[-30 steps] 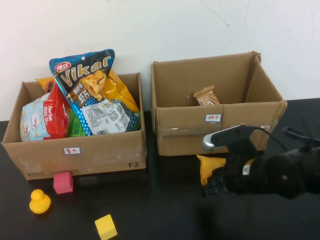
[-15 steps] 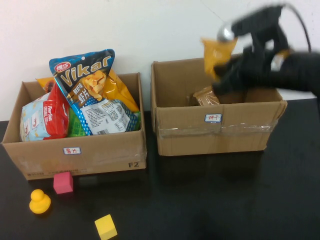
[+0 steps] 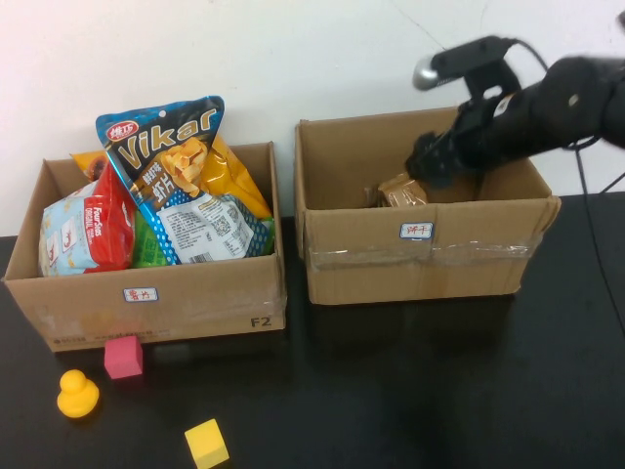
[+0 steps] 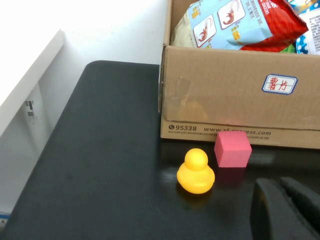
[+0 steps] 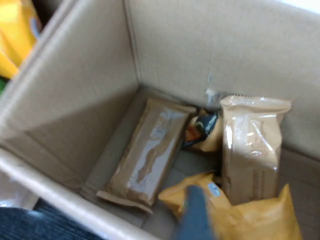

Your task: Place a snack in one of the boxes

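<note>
My right gripper [image 3: 436,162] hangs over the right cardboard box [image 3: 420,256], its fingers down inside the open top. In the right wrist view it is open wide, releasing a yellow snack bag [image 5: 250,220], with one finger [image 5: 195,215] in front of the bag. The bag is inside the box, above a flat brown packet [image 5: 150,155], an upright brown packet [image 5: 252,145] and a small dark packet [image 5: 202,127]. The high view hides the yellow bag and shows one brown packet [image 3: 402,189]. My left gripper [image 4: 287,200] is shut and empty, low over the table near the left box [image 4: 225,100].
The left box [image 3: 146,303] is packed with snack bags, a tall Vikar bag [image 3: 176,176] sticking out. In front of it lie a yellow duck [image 3: 77,393], a pink cube [image 3: 124,356] and a yellow cube [image 3: 206,443]. The wall stands right behind the boxes.
My right gripper lifted the yellow bag from the table in front of the right box, carried it high over the box, and has now lowered it into the box opening.
</note>
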Tool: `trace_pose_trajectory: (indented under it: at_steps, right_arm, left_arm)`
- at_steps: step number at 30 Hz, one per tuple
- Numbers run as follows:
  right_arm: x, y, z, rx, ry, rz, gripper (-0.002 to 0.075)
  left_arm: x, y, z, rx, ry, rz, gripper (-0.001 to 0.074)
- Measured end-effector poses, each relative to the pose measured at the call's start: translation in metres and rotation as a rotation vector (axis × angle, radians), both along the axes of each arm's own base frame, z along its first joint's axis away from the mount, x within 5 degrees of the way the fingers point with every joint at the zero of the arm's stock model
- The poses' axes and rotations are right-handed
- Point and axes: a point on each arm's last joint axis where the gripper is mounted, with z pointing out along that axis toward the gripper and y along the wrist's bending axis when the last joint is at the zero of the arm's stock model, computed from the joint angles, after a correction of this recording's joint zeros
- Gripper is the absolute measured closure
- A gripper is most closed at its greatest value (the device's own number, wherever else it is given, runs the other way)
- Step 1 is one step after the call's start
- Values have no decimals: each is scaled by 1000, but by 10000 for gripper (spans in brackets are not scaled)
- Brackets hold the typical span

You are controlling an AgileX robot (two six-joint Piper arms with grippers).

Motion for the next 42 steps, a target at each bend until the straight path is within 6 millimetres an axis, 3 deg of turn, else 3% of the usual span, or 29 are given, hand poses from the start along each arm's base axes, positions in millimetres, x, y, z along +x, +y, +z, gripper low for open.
trace_pose_trajectory:
  at_steps: [2, 5, 7, 10, 14, 19, 24, 29, 37, 42]
  right_arm:
    - [-6, -3, 14, -1, -9, 12, 260]
    - [-20, -13, 50, -19, -71, 44, 552]
    - [-34, -20, 78, -23, -112, 57, 652]
    - [-60, -29, 117, -33, -162, 74, 705]
    - [-104, -42, 151, -21, -214, 90, 722]
    - [-168, -61, 163, -21, -261, 115, 726]
    - [-235, -83, 159, -41, -259, 137, 726]
    - [-287, -101, 133, -77, -265, 133, 727]
    - [-346, -124, 77, -33, -450, 77, 727]
    - [-369, -136, 32, -3, -544, -3, 727]
  left_arm:
    - [0, 0, 0, 0, 0, 0, 737]
    - [0, 0, 0, 0, 0, 0, 737]
    - [0, 0, 0, 0, 0, 0, 736]
    - [0, 0, 0, 0, 0, 0, 737]
    - [0, 0, 0, 0, 0, 0, 737]
    - [0, 0, 0, 0, 0, 0, 737]
    - [0, 0, 0, 0, 0, 0, 737]
    - [0, 0, 0, 0, 0, 0, 737]
    - [0, 0, 0, 0, 0, 0, 737]
    - [0, 0, 0, 0, 0, 0, 737]
